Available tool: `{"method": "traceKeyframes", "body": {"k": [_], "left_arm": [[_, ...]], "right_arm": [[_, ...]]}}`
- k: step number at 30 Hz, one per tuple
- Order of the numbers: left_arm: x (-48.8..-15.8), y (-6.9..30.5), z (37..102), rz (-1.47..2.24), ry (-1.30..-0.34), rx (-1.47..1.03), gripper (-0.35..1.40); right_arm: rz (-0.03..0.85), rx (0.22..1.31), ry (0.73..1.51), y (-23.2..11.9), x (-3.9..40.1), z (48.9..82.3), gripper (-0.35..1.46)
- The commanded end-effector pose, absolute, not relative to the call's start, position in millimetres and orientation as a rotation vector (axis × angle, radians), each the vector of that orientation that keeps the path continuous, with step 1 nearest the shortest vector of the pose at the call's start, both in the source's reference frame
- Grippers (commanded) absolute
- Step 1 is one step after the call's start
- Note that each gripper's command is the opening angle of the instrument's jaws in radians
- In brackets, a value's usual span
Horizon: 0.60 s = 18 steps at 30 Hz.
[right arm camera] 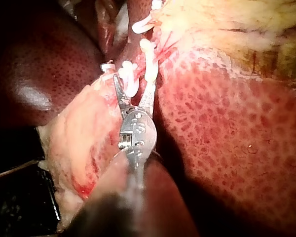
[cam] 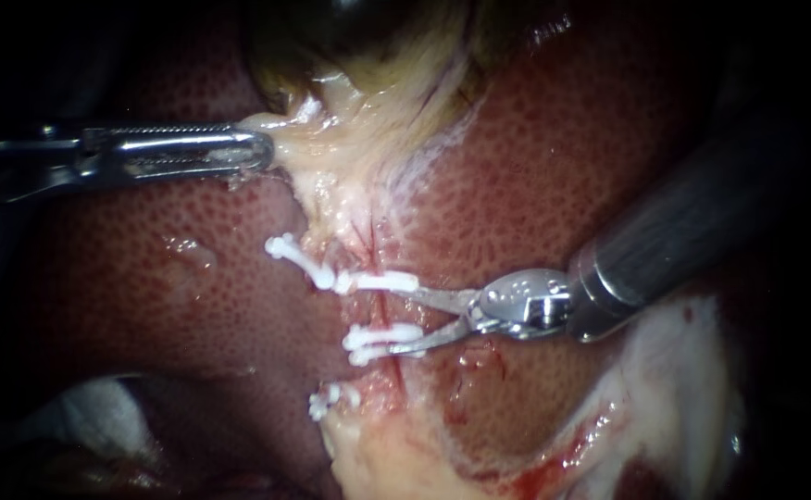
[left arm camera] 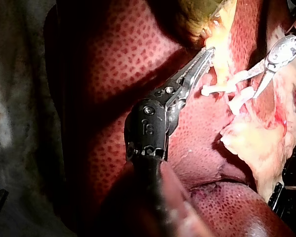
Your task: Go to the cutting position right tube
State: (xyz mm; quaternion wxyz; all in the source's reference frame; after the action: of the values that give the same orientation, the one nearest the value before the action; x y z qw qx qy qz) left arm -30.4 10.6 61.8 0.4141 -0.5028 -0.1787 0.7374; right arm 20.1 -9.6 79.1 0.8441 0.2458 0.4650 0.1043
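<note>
A thin reddish tube (cam: 383, 310) runs down from the gallbladder (cam: 359, 56) across the liver (cam: 535, 167). White clips cross it, an upper clip (cam: 378, 281) and a lower clip (cam: 382, 336). My right instrument (cam: 415, 320) is open, one blade lying along each clip, with the tube stretch between the clips right at the blade tips. In the right wrist view, the same blades (right arm camera: 135, 89) spread around a clip (right arm camera: 130, 79). My left instrument (cam: 255, 151) is shut on pale tissue at the gallbladder's neck and holds it to the left; the left wrist view shows that grip (left arm camera: 205, 55).
Two more white clips lie nearby, one slanting up-left (cam: 299, 259) and one lower down (cam: 331, 400) at the edge of pale fatty tissue (cam: 396, 454). White gauze (cam: 91, 417) sits at the lower left. Blood-stained pale tissue (cam: 665, 389) lies under the right shaft.
</note>
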Motion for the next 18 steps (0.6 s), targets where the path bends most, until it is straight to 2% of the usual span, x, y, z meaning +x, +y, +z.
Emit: {"method": "traceKeyframes", "body": {"k": [1, 10, 18], "left_arm": [[-30.4, 10.6, 61.8, 1.853, -0.449, -1.263, -0.35], [-30.5, 10.6, 61.8, 1.853, -0.448, -1.263, -0.35], [-30.6, 10.6, 61.9, 1.853, -0.448, -1.263, -0.35]], "right_arm": [[0.219, 0.524, 0.985, -9.6, 20.4, 79.2, 1.45], [0.229, 0.576, 1.000, -9.8, 21.7, 79.6, 1.43], [0.261, 0.746, 1.019, -9.8, 21.3, 79.5, 1.41]]}}
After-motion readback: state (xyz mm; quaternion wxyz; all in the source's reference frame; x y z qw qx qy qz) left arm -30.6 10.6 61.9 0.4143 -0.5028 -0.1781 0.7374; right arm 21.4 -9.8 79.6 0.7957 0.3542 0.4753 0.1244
